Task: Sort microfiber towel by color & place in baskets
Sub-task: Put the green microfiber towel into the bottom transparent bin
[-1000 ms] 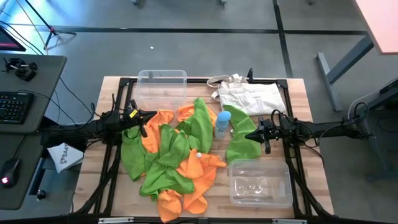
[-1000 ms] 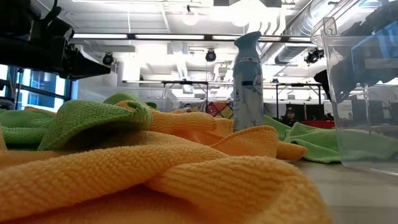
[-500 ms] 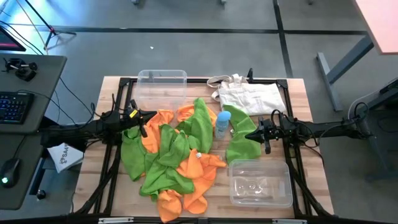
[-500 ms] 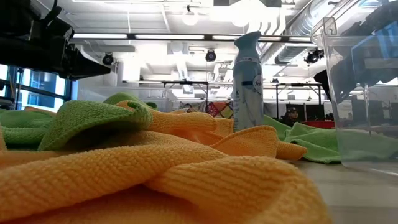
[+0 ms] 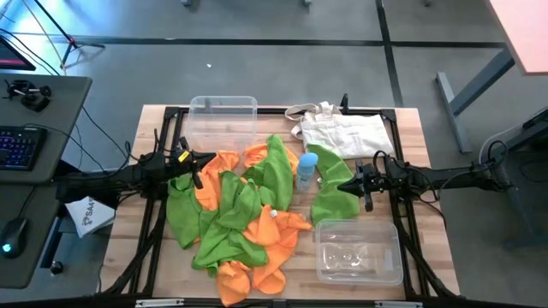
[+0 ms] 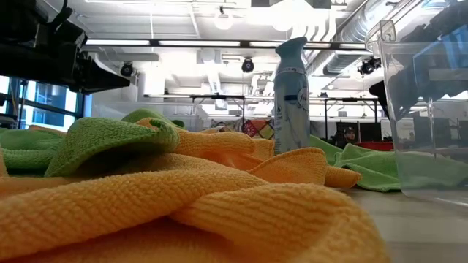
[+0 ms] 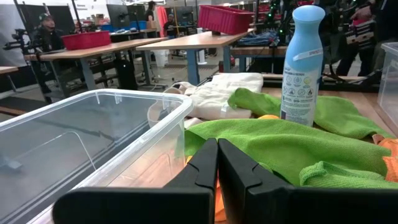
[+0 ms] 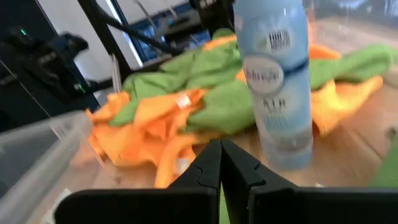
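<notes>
So, high view: towel pile (image 5: 235, 214) mid-bench between both arms; left gripper (image 5: 195, 162) clenched, empty, hovering over the pile's left part, so nearer. Baskets (image 5: 223, 118) empty. Right wrist view: right gripper (image 8: 220, 163) clenched, empty, bottle (image 8: 274, 81) ahead.

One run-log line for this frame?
left pincer: shut, empty | right pincer: shut, empty | towels: piled, unsorted | baskets: empty

Right gripper (image 8: 219, 163) pinched closed, facing the blue bottle (image 8: 275, 81); orange and green towels (image 8: 186, 106) heaped behind.
</notes>
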Robot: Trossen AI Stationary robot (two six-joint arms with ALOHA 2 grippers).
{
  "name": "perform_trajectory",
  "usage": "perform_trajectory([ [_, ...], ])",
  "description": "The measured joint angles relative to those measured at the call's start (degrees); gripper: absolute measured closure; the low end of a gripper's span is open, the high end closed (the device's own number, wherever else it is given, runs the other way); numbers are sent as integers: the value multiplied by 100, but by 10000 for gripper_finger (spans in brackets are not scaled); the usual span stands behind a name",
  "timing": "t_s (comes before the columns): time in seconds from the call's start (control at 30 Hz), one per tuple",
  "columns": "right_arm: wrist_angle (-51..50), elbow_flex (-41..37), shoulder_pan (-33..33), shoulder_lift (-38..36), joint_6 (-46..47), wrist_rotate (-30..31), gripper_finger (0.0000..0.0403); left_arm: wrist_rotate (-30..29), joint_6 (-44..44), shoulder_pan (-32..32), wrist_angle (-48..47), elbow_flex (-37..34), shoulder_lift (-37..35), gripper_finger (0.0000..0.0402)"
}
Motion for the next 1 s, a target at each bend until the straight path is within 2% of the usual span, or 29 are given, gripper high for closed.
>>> perform_trajectory([
  [0.1,319,1,0,-4,106,0,402,2,0,-2,-2,-1,2,401],
  [0.33,330,3,0,-1,135,42,402,0,0,-1,0,-1,0,401],
  [0.53,332,366,0,39,-625,1296,402,0,-1,0,0,1,2,401],
  [0.63,-194,1041,0,223,-893,1808,402,2,0,0,0,-1,0,401],
  [0.77,-1438,2280,0,718,-863,2608,403,2,0,-2,0,-1,0,401],
  [0.9,-2911,3640,0,1339,-430,3393,403,1,0,-1,-1,0,0,401],
  [1.0,-3981,4588,0,1813,-54,3633,403,2,-2,0,-2,0,0,401],
])
